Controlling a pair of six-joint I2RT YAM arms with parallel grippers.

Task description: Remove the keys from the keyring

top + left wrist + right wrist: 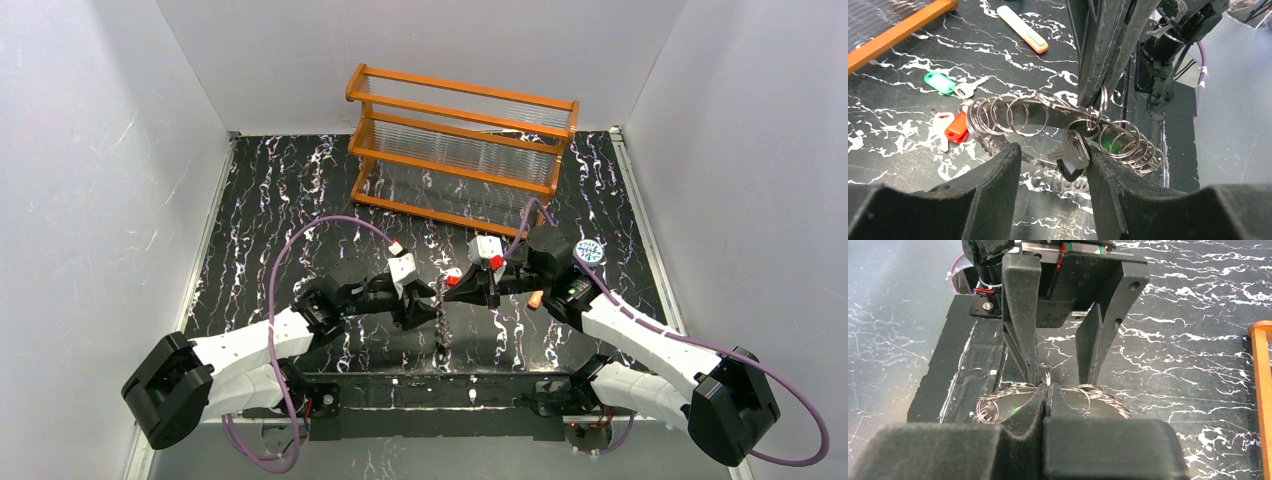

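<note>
Keyring [1060,116]: held up across the left gripper [1054,152], long axis crosswise to its fingers, sloping down toward the right one. Seen only from the left wrist: a dark-headed key [1073,156] dangling between those spread, open fingers; a green-headed key [939,82] flat on the table beyond the left finger; a red-headed key [956,128] at the ring's end there, attachment unclear. From the right wrist: right gripper [1046,390] pinched tight on a split ring [1047,376]. From above: wooden rack [460,150] well beyond both grippers.
</note>
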